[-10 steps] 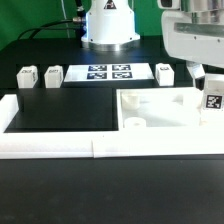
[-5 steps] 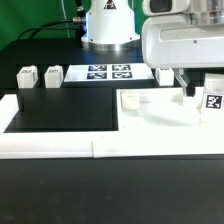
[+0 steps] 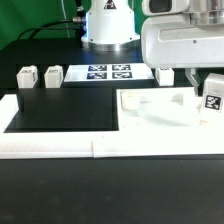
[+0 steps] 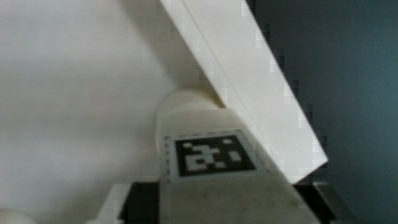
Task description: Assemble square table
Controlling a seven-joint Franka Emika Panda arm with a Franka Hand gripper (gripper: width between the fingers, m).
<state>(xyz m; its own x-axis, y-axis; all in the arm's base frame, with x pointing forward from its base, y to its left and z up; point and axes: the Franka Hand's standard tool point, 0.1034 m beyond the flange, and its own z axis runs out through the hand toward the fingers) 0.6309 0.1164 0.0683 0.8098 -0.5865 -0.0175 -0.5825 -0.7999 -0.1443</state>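
Note:
The white square plate (image 3: 160, 112) lies on the black table at the exterior view's right, and its surface fills much of the wrist view (image 4: 80, 80). My gripper (image 3: 203, 90) is shut on a white tagged leg (image 3: 211, 99) and holds it at the plate's right edge, slightly tilted. In the wrist view the leg (image 4: 214, 150) sits between my gripper's (image 4: 222, 203) dark fingers (image 4: 150, 203), next to the plate's raised rim (image 4: 240, 75). Two more legs (image 3: 27, 77) (image 3: 53, 75) stand at the back left. A third (image 3: 165, 72) stands behind the plate.
The marker board (image 3: 108, 73) lies at the back centre in front of the robot base (image 3: 108, 25). Long white border rails (image 3: 60, 148) run along the front and left of the black work area. The arm's body hangs over the plate's back right.
The arm's white body has swung toward the exterior view's left, over the plate's back right. The held leg has stayed near the plate's right edge, only tilting slightly.

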